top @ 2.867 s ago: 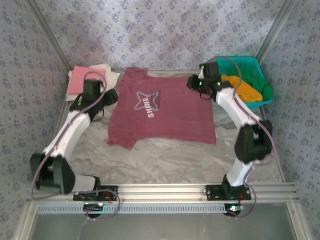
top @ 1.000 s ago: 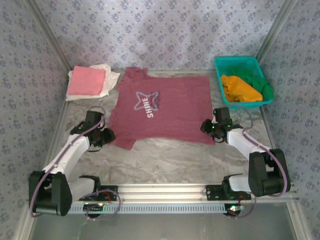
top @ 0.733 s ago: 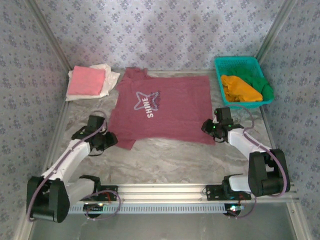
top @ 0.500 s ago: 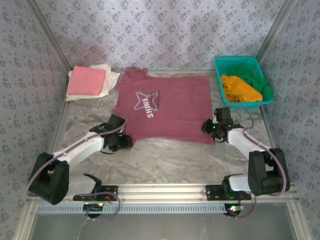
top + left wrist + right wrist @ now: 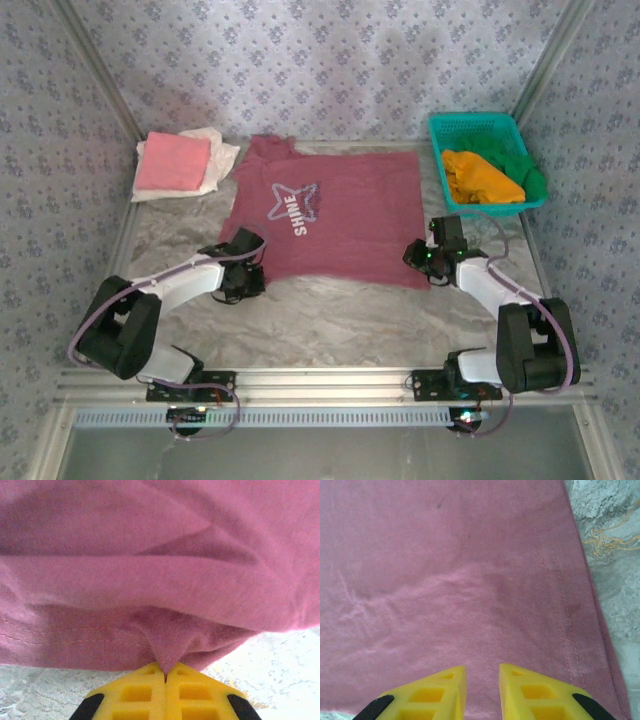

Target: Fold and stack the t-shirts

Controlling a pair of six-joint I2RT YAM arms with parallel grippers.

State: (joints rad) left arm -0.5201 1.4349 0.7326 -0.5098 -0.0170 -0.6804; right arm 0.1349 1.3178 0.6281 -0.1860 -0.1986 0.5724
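Observation:
The maroon t-shirt (image 5: pixel 340 215) with its white star and "SHINE" print lies spread flat in the middle of the table. My left gripper (image 5: pixel 252 272) is at its near left corner, shut on a pinched fold of the maroon cloth (image 5: pixel 167 650), which rises into a peak between the yellow fingers (image 5: pixel 135 692). My right gripper (image 5: pixel 418 257) rests at the shirt's near right corner. Its jaws stand apart over flat cloth (image 5: pixel 470 580), with the stitched side hem (image 5: pixel 570 620) just to the right.
A folded pink t-shirt (image 5: pixel 172 163) lies on a cream one (image 5: pixel 215 145) at the back left. The teal basket (image 5: pixel 475 122) at the back right holds an orange t-shirt (image 5: pixel 480 178) and a green one (image 5: pixel 530 178). Bare marble tabletop (image 5: pixel 330 320) lies in front.
My left gripper slid right along the shirt's near edge and closed on the cloth at its near left corner. The right arm stayed put over the last second.

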